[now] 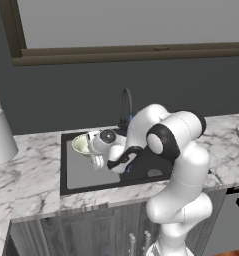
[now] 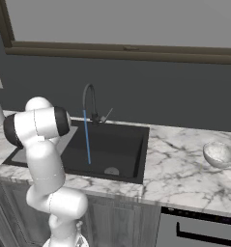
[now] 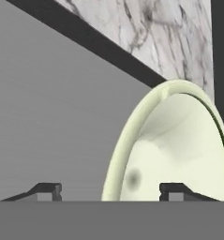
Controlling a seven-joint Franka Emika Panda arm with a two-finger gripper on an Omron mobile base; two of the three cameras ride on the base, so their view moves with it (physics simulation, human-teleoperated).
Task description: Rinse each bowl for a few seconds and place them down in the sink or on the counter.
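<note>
The tool hangs over the sink's grey drainboard, its jaws apart on either side of the rim of 1 pale bowl, not clamped. That bowl looks set down. Water runs from the faucet. A 2nd bowl waits on the tabletop, seemingly unrinsed.

White arm folded low and forward, hand toward ten o'clock, gripper with jaws spread apart, fingertips level.
</note>
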